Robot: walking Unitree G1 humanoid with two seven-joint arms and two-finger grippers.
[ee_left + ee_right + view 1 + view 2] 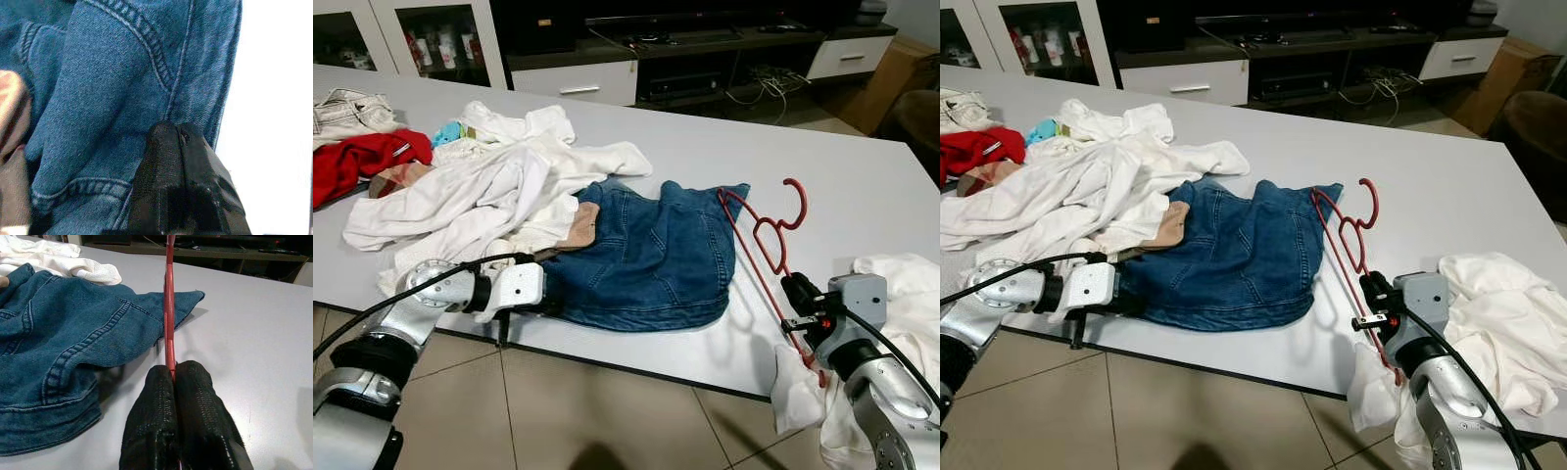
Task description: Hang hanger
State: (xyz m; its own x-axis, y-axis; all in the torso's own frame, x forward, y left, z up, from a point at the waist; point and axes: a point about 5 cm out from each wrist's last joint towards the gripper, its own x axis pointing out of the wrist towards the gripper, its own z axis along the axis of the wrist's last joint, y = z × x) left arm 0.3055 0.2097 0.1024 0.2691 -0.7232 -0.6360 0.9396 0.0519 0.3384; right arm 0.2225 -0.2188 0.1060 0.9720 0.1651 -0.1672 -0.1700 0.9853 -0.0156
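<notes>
Right gripper (174, 369) is clenching the light, stiff thin red plastic hanger (771, 235) by its shoulder near the hook, left gripper (171, 134) has its fingers together at the near edge of the soft blue denim garment (646, 259), its grip on the cloth unclear.

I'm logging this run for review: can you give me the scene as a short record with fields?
surface: grey table
hanger: red hanger, partly over the edge of the denim
garment: denim, crumpled at the table's near edge
right gripper: shut on the hanger's shoulder
left gripper: fingers together at the denim's near edge; grip on the cloth unclear
other: white clothes, red cloth
</notes>
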